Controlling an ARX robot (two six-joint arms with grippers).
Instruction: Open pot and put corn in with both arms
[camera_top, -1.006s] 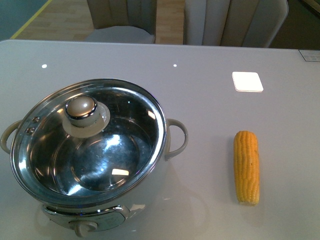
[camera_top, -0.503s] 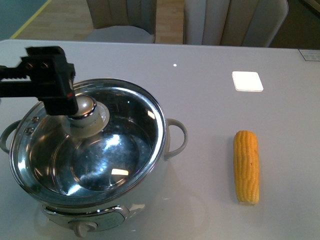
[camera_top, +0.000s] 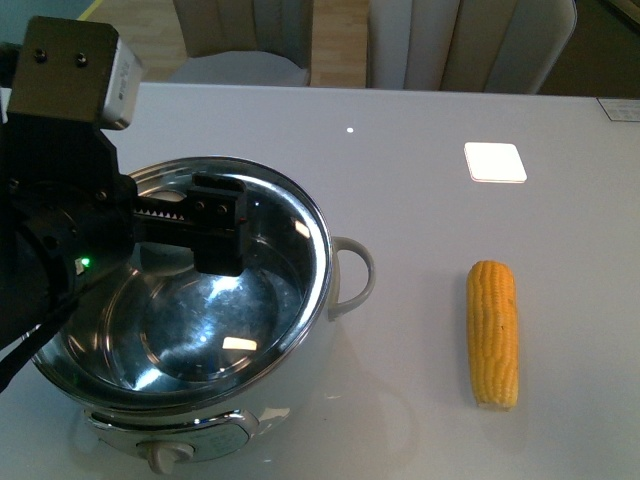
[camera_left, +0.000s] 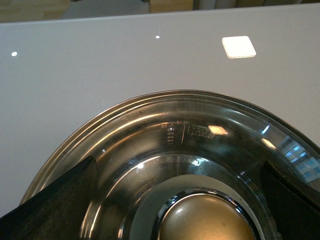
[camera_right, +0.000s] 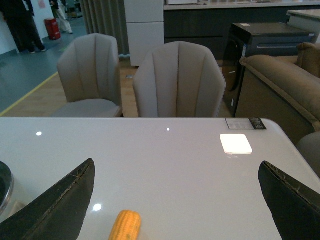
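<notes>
The pot (camera_top: 352, 276) stands at the table's front left, white outside, with its glass lid (camera_top: 235, 335) on. My left gripper (camera_top: 178, 228) hangs open right over the lid. One black finger (camera_top: 220, 235) shows and the arm hides the lid's knob. In the left wrist view the steel knob (camera_left: 205, 220) lies between the spread fingers of the left gripper (camera_left: 180, 200), apart from both. The corn (camera_top: 494, 333) lies on the table at the right, pointing away from me. My right gripper (camera_right: 177, 200) hovers open above the table with the corn (camera_right: 125, 226) below it.
A white square patch (camera_top: 495, 162) lies on the table behind the corn. Padded chairs (camera_top: 240, 40) stand at the table's far edge. The right wrist view also shows a brown sofa (camera_right: 280, 85) beyond the table. The pot's knob (camera_top: 165, 457) faces me.
My left arm came in from the left and now covers the pot's left half and the lid's knob. Pot, lid and corn have not moved.
</notes>
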